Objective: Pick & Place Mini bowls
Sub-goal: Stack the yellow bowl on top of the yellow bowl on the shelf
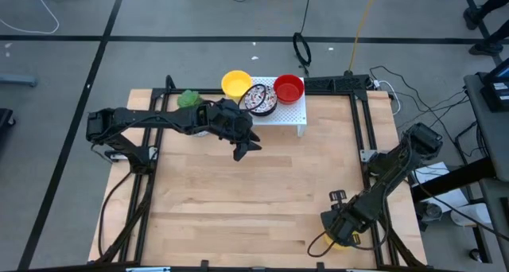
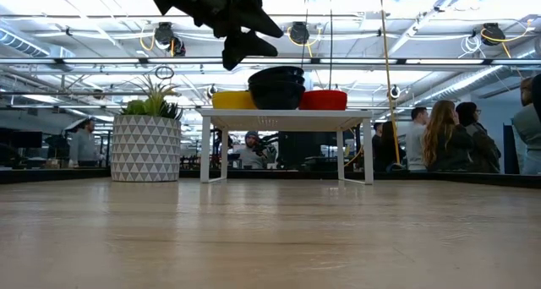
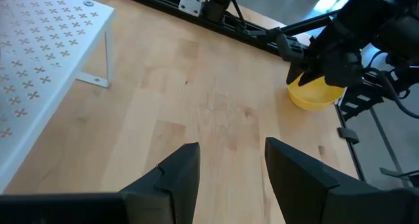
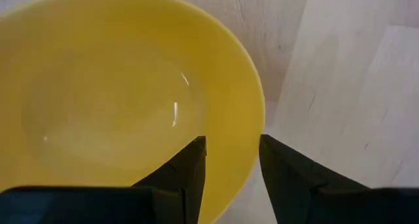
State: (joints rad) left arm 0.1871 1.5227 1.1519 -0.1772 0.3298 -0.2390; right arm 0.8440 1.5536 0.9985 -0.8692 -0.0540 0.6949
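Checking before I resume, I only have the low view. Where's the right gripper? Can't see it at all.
Observer: The right gripper is down at the table's right side, far from the white rack, on a yellow bowl.
Operator: Closed on it?
Observer: No. The right wrist view shows the jaws open and straddling the bowl's rim, one inside and one outside.
Operator: Left gripper carrying anything?
Observer: No. The left gripper is open and empty, above bare table in front of the rack.
Operator: Dark bowl on the rack?
Observer: From above it's a patterned bowl.
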